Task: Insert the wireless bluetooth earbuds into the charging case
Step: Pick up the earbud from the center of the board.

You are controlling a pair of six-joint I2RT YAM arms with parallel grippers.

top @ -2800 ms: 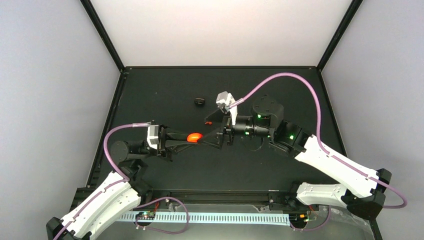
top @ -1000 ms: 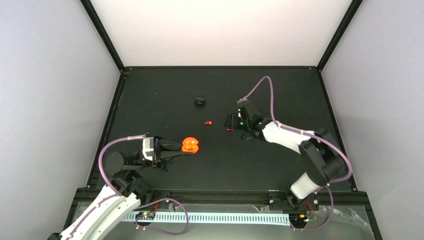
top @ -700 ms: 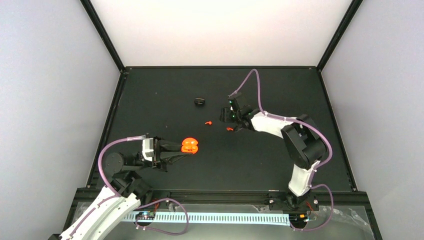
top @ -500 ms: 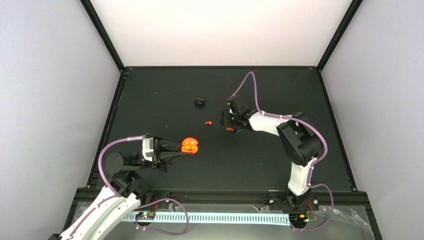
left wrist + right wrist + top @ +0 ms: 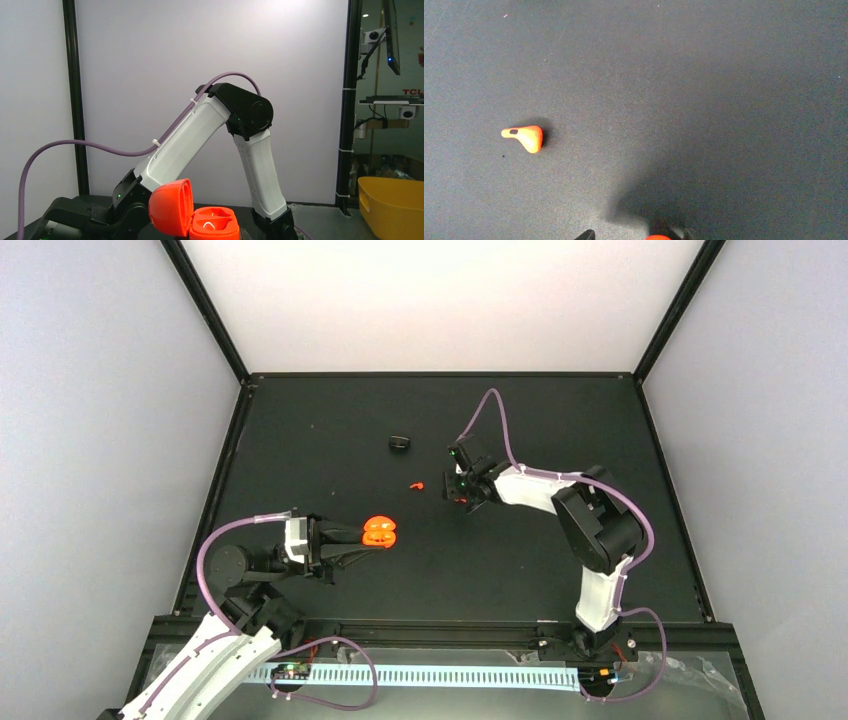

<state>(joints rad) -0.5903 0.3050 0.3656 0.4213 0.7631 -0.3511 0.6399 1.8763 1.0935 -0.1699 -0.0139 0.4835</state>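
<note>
My left hand grips the open charging case — empty, I judge — while my right hand, parted, straddles one earbud; the other earbud lies loose just toward the worktop's left edge.

Red-orange charging case, orange earbud with a small black spot — matte black table, purple cable, yellow bin

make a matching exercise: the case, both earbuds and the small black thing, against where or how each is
1 charging case
2 earbud nearer the case
3 other earbud
4 small black object

a between the right gripper's open fingers
b farthest back on the table
c open, lid up
d lying alone, nothing touching it

Pairs: 1-c, 2-d, 3-a, 4-b
</note>
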